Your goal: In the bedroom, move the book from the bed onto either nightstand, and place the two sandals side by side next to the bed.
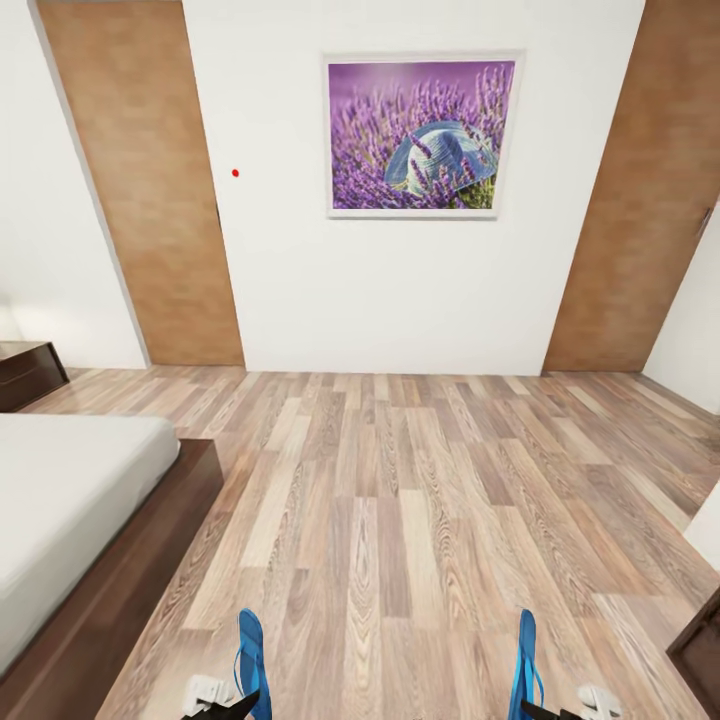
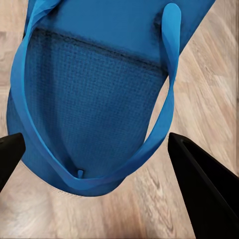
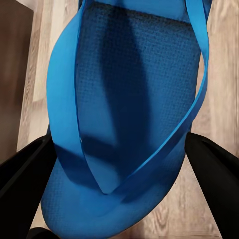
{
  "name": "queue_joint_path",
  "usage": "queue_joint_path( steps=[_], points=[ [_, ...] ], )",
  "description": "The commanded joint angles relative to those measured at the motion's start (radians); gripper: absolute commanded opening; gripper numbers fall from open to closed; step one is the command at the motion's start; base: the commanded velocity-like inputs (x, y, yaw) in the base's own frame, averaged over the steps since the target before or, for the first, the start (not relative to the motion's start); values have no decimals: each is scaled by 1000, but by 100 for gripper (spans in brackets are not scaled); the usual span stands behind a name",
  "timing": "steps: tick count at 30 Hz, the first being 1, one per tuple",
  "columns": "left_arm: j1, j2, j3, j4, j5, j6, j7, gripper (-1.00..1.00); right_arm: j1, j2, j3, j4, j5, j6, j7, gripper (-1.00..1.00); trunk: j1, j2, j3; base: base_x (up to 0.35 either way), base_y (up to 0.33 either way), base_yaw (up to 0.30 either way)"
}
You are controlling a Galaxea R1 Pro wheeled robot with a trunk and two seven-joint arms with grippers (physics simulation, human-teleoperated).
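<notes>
Head view: I face a white wall [image 1: 300,290] carrying a framed lavender picture [image 1: 422,134] at 12 o'clock, with one brown door [image 1: 140,180] at 10 o'clock and a second brown door [image 1: 640,200] at 2 o'clock. The wood plank floor [image 1: 400,500] spans the middle of the bedroom. The bed [image 1: 70,510], pale grey mattress on a dark brown frame, lies at 8 o'clock; a dark brown cabinet [image 1: 28,372] stands past its far end at 9 o'clock, and whether it is a nightstand I cannot tell. My left pincer [image 1: 232,706] sits at 7 o'clock at the bottom edge, with the left sandal [image 1: 250,660] rising from it, held edge-on above the floor. My right pincer [image 1: 545,710] sits at 5 o'clock, with the right sandal [image 1: 524,665] held the same way; the two sandals are well apart. Left wrist view: the left sandal [image 2: 84,109] hangs between my two black fingers [image 2: 204,189], which flank its toe end; contact is not resolvable, so I cannot tell how far this pincer is closed. Right wrist view: my black fingers [image 3: 25,184] press against both edges of the right sandal [image 3: 129,114], clamped on it. A dark brown furniture edge [image 1: 700,650] shows at 10 o'clock.
</notes>
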Motion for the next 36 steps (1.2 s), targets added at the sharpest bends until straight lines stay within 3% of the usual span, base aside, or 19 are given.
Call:
queue_joint_path(
  steps=[1,28,36],
  points=[
    [-1,-1,8,0,-11,-8,-5,-100,-1,0,5,0,-9,5,2,-100,0,0,-1,0,0,-243],
    [-1,-1,8,0,-11,-8,-2,-100,0,0,6,1,-8,4,2,-100,0,0,-1,0,0,-228],
    [-1,-1,8,0,-11,-8,-2,-100,-1,1,6,1,-8,4,2,-100,0,0,-1,0,0,-61]
  ],
)
